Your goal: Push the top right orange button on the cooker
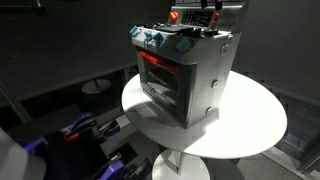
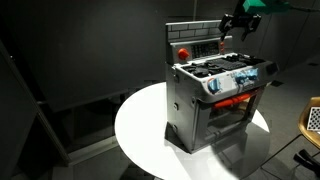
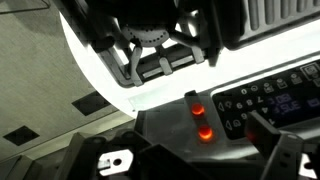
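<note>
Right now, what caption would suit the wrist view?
Open fingers hover over the back panel of the toy cooker, above two orange buttons.
</note>
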Robot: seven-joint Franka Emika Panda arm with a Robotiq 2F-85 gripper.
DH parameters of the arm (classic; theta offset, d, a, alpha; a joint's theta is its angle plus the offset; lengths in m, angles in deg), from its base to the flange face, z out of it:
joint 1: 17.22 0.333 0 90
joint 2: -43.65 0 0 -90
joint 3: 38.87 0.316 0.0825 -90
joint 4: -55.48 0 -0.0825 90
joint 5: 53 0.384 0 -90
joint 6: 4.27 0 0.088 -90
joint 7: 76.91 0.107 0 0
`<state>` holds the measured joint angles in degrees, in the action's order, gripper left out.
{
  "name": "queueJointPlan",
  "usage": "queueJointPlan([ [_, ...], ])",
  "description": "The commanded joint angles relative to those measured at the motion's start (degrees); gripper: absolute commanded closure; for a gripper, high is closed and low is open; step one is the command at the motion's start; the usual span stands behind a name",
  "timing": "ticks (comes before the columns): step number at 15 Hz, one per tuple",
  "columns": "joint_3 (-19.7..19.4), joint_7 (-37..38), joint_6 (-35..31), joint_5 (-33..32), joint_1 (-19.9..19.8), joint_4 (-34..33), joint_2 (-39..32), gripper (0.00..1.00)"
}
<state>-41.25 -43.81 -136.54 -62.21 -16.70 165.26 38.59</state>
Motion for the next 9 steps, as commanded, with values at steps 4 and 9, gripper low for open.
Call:
queueJointPlan([
  [4,1.1,-11.2,12.4,4.7,-0.3,0.6,5.9,0.00],
  [9,1.3,-16.5,20.1,5.6,-0.4,2.1,9.2,0.00],
])
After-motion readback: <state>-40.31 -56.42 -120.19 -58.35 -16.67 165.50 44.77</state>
